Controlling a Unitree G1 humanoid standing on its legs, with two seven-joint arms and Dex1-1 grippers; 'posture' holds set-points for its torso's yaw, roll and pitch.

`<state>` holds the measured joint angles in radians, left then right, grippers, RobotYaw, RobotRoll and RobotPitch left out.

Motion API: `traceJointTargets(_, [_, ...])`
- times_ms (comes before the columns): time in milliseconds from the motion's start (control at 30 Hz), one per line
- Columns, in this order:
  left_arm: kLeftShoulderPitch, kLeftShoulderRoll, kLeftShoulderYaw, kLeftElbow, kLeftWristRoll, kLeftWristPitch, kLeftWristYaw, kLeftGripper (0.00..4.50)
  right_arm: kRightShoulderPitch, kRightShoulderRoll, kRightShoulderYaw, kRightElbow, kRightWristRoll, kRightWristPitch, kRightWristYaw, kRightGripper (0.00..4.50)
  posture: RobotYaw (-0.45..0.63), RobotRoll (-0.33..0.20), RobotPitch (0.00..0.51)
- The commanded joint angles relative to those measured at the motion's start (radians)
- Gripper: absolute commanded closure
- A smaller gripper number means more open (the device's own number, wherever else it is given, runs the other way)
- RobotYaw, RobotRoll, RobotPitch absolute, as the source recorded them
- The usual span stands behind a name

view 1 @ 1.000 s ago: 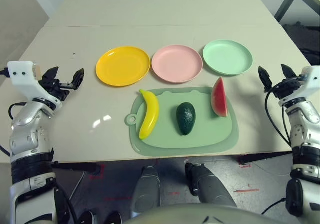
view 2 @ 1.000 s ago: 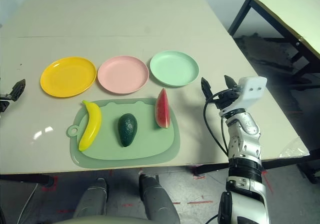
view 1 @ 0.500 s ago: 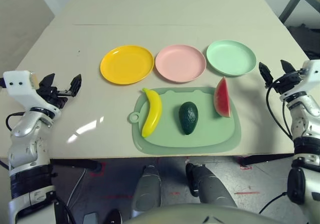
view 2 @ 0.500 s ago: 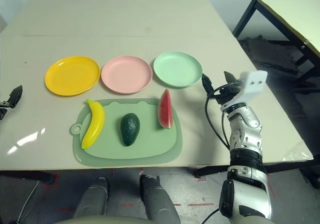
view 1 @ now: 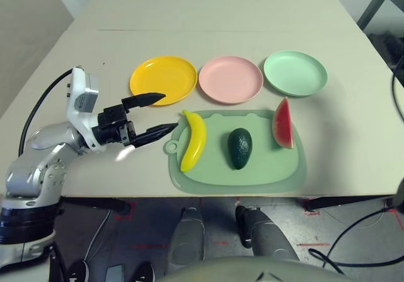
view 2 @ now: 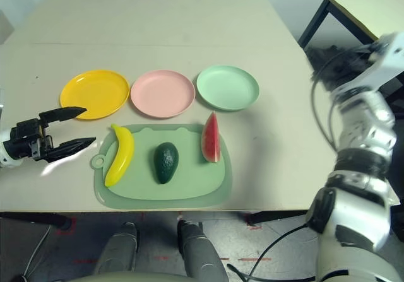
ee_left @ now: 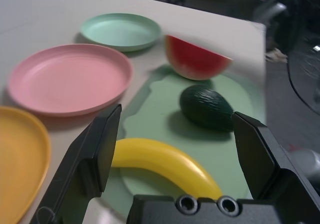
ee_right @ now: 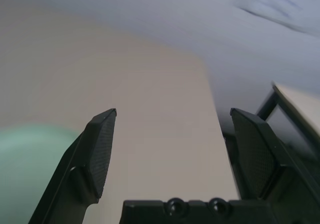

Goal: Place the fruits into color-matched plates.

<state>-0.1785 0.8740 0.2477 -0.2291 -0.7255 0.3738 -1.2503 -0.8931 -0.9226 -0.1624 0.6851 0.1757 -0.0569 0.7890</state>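
Note:
A yellow banana (view 1: 192,140), a dark green avocado (view 1: 240,147) and a red watermelon wedge (view 1: 283,124) lie side by side on a pale green mat (view 1: 252,175). Behind the mat stand a yellow plate (view 1: 163,80), a pink plate (view 1: 230,79) and a mint green plate (view 1: 295,72), all bare. My left gripper (view 1: 167,111) is open just left of the banana, well above the table, pointing at it with the fruit beyond its fingertips (ee_left: 107,134). My right gripper (ee_right: 172,113) is open and holds nothing, lifted high at the table's right side, with the mint plate off to its left.
My right arm (view 2: 363,105) rises beside the table's right edge. A second table (view 2: 366,4) stands at the back right, with dark clutter on the floor between. The mat's small handle loop (view 1: 169,147) sticks out towards my left gripper.
My left gripper has swung in from the table's left edge to just beside the banana. My right arm has lifted up and outward, away from the watermelon side. Fruits and plates have not moved.

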Motion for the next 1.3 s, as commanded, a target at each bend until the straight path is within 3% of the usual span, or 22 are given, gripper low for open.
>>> traceJointTargets(33, [-0.002,0.0,-0.069,-0.009,0.041,-0.042,-0.069,0.03,-0.046,-0.035,0.215,-0.027,-0.162,-0.221,0.266,0.0,-0.02,0.0,0.2])
traceJointTargets(233, [-0.021,-0.016,-0.142,0.034,0.112,-0.12,-0.123,0.03,-0.243,-0.022,0.472,0.054,-0.348,-0.757,0.537,0.0,-0.04,0.0,0.193])
traceJointTargets(400, [-0.019,-0.048,-0.15,0.019,0.122,-0.117,-0.083,0.03,-0.305,0.03,0.581,0.092,-0.345,-0.958,0.669,0.0,-0.03,0.0,0.189])
traceJointTargets(700, [-0.009,-0.04,-0.143,0.021,0.133,-0.107,-0.058,0.03,-0.353,0.116,0.681,0.099,-0.295,-1.073,0.771,0.0,-0.01,0.0,0.187])
traceJointTargets(1100, [-0.036,-0.079,-0.178,0.014,0.145,-0.085,-0.009,0.03,-0.257,0.184,0.78,-0.064,-0.241,-0.998,0.825,0.0,-0.01,0.0,0.193])
traceJointTargets(1300, [-0.028,-0.081,-0.168,-0.008,0.135,-0.072,0.011,0.03,-0.213,0.177,0.842,-0.043,-0.269,-1.024,0.823,0.0,0.0,0.0,0.195])
